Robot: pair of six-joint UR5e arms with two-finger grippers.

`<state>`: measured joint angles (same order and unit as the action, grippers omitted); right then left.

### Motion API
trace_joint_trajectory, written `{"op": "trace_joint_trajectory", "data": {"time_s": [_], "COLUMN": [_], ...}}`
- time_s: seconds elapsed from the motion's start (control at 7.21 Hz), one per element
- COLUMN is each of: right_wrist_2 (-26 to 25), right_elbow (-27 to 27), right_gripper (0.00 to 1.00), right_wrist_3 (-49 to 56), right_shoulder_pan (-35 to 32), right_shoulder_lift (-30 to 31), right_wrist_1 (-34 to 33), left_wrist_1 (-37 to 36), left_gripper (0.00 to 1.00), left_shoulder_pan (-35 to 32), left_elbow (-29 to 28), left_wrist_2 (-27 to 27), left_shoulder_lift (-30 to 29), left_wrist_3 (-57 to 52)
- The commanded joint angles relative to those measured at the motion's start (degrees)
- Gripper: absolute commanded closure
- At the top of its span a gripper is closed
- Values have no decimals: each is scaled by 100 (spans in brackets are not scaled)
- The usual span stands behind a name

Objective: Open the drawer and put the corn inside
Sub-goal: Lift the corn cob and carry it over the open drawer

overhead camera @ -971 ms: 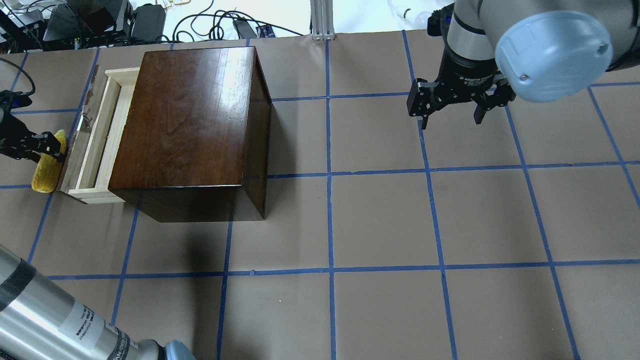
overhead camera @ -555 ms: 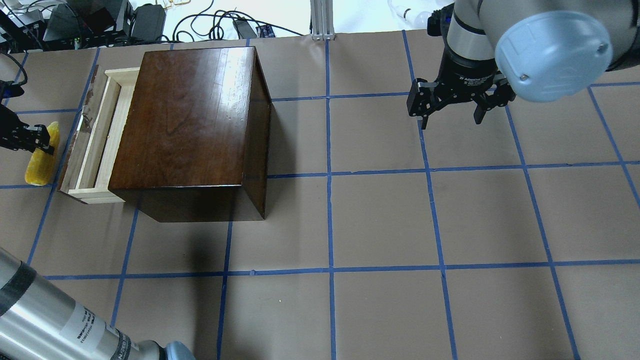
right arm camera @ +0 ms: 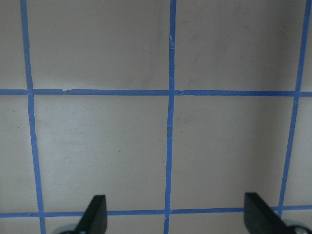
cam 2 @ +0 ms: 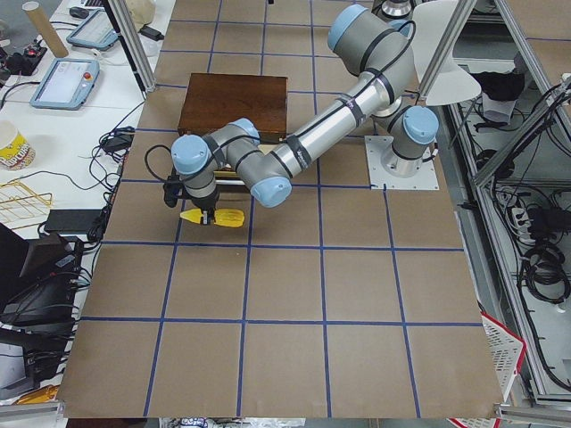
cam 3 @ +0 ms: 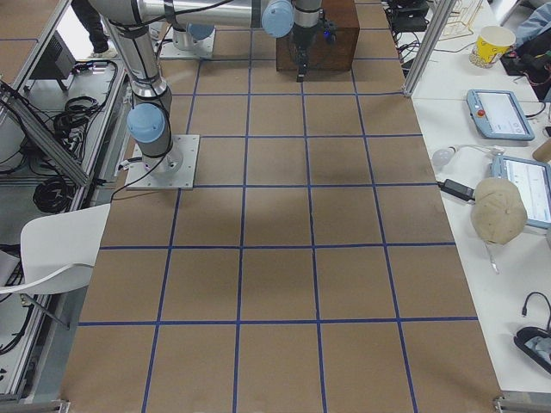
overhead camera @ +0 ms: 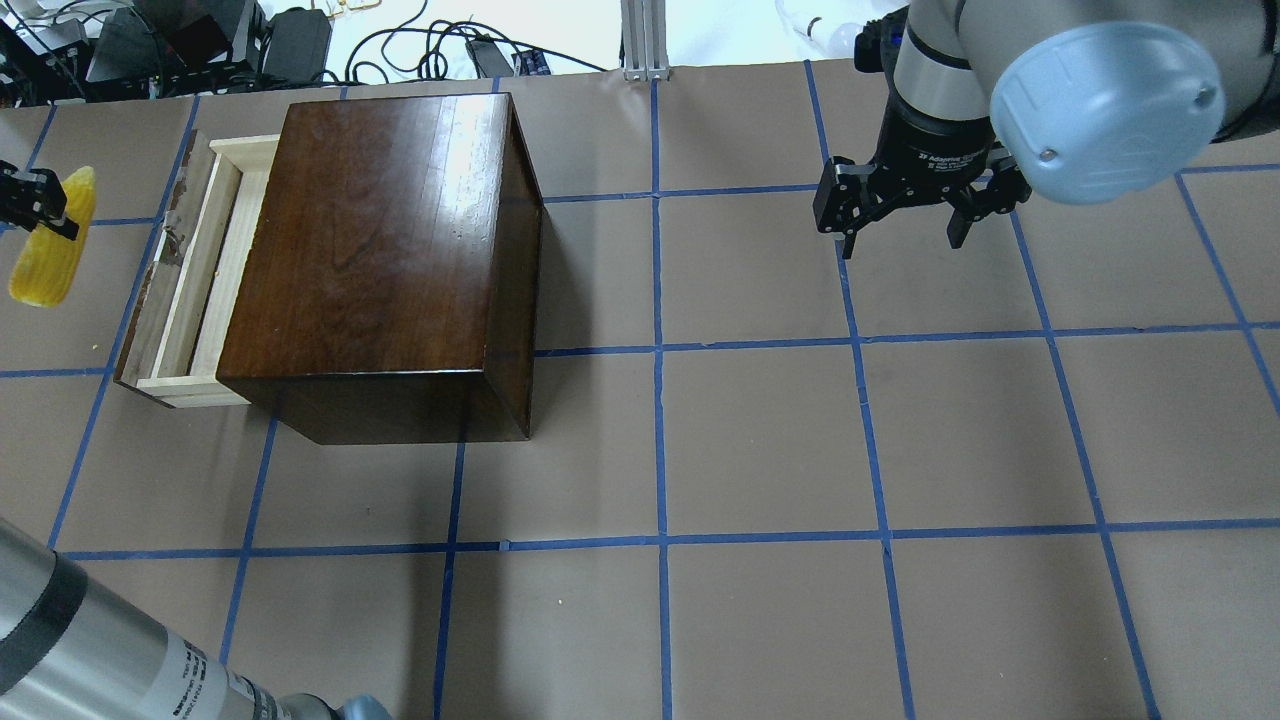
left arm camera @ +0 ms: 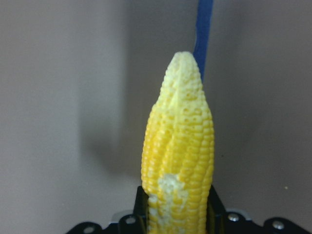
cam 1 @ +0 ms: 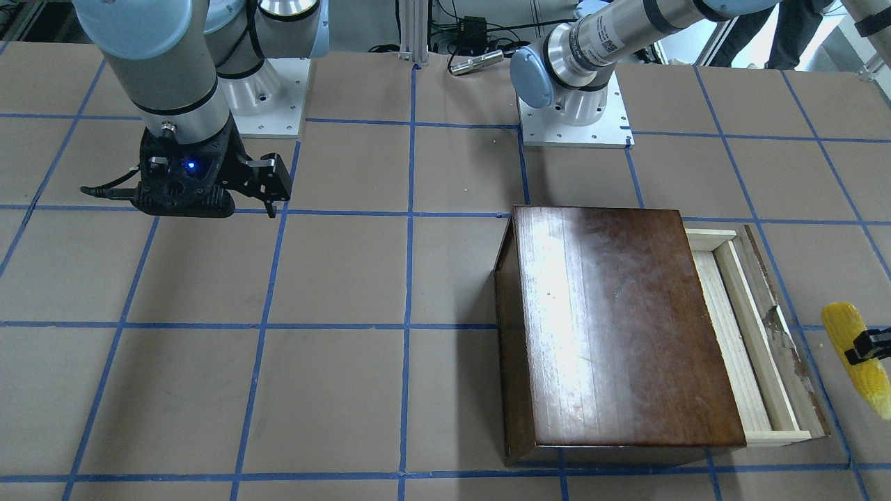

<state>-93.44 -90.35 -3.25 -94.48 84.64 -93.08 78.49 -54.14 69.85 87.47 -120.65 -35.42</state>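
Observation:
The glossy dark-brown box (overhead camera: pixel 380 240) stands on the left half of the table. Its drawer (overhead camera: pixel 190 270) is pulled partly out to the left, showing a narrow strip of pale wood tray behind the worn dark front panel; it also shows in the front-facing view (cam 1: pixel 755 334). My left gripper (overhead camera: pixel 38 205) is shut on the yellow corn (overhead camera: pixel 45 260) and holds it off the table, left of the drawer front and apart from it. The corn fills the left wrist view (left arm camera: pixel 179 161), pointed tip forward. My right gripper (overhead camera: pixel 905 235) is open and empty, far to the right above bare table (right arm camera: pixel 178 217).
The table is brown paper with a blue tape grid (overhead camera: pixel 660 350). Cables and electronics (overhead camera: pixel 180 45) lie beyond the far edge behind the box. My left arm's forearm (overhead camera: pixel 110 650) crosses the near left corner of the overhead view.
My left gripper has carried the corn away from the drawer front, leftward and toward the far side in the overhead view. The drawer, box and right arm have not moved.

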Motion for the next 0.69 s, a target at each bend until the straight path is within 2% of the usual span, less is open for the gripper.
{"op": "trace_joint_trajectory", "data": {"time_s": [0.0, 0.28, 0.55], "right_wrist_2": [1, 1, 1], "right_elbow": [0, 0, 0], "right_gripper": [0, 0, 0], "right_wrist_3": [0, 0, 0], "right_shoulder_pan": [0, 0, 0], "right_shoulder_lift": [-9, 0, 0], "right_wrist_1": [1, 1, 1], "left_wrist_1": [700, 922, 949], "left_gripper": [99, 99, 99], "left_shoulder_pan": [-376, -850, -1203], "left_elbow": [-375, -341, -271], "left_wrist_2": [-2, -80, -116], "left_shoulder_lift": [505, 753, 605], "left_wrist_3": [9, 70, 157]}}
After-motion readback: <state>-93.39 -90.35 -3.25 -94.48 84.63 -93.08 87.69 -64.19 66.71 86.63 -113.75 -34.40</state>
